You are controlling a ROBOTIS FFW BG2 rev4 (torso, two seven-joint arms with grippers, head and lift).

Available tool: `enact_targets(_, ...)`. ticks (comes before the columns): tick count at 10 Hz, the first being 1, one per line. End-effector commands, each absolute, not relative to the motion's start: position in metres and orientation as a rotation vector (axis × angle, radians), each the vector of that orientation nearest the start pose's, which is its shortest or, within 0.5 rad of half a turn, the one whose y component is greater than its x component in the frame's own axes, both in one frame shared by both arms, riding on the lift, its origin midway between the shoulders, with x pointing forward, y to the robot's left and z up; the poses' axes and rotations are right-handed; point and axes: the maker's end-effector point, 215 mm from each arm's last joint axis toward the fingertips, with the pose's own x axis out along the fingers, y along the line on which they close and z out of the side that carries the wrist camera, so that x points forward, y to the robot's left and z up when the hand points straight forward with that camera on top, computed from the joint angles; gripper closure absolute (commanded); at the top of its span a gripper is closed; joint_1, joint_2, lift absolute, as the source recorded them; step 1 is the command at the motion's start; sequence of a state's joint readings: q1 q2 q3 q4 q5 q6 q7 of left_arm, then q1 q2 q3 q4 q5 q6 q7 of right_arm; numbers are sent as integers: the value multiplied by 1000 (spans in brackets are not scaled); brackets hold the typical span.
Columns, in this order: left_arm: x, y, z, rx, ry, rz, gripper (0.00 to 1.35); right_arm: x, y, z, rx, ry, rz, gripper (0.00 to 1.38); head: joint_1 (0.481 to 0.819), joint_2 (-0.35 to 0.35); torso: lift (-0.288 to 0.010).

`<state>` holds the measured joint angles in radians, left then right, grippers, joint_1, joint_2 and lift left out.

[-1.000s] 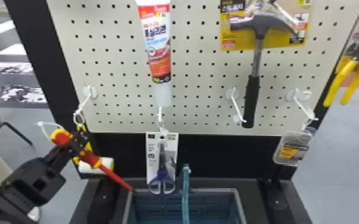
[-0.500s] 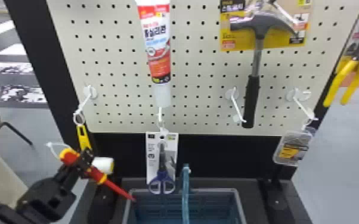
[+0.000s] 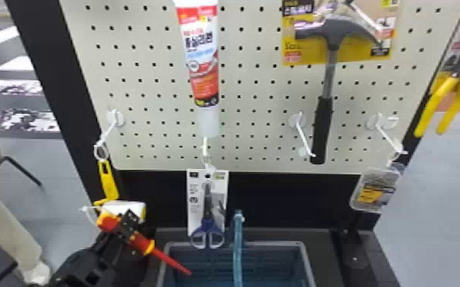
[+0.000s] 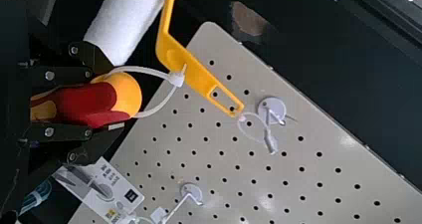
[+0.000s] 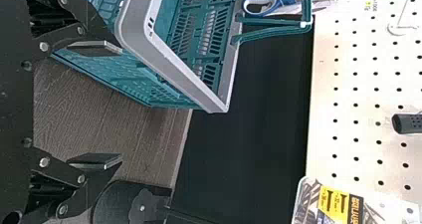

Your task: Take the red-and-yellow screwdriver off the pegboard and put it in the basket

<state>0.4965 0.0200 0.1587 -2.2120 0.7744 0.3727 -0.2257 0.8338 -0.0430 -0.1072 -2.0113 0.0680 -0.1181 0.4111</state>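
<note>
two points of inspection: grip and margins. the left gripper (image 3: 127,226) is closed on the red-and-yellow screwdriver (image 3: 141,242), its fingers on either side of the handle. the screwdriver is off the pale perforated pegboard (image 3: 256,133), tilted, with its red shaft pointing down toward the teal basket with a grey rim (image 3: 275,243). in the head view the shaft crosses the left rim near the rear corner and the tip lies inside the rim's outline; its height above the rim cannot be told.

margins: a white paint roller with a yellow handle (image 3: 107,183) hangs close beside the left gripper, at the pegboard's lower left corner. a white loop (image 4: 159,73) sticks out from the screwdriver's handle end, close to the roller. blue-handled scissors on a white card (image 3: 207,213) hang at the basket's rear edge, with a gap between them and the shaft. the basket's teal handle (image 3: 237,252) stands just right of the scissors.

the right gripper (image 5: 120,103) is open, its fingers well apart, near a basket corner.
</note>
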Motion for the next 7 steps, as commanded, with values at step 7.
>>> enact_targets(7, 428, 127, -351, -758, 229, -396, 1208, 301, -200, -457, -105, 306, 374, 498, 549, 0, -100)
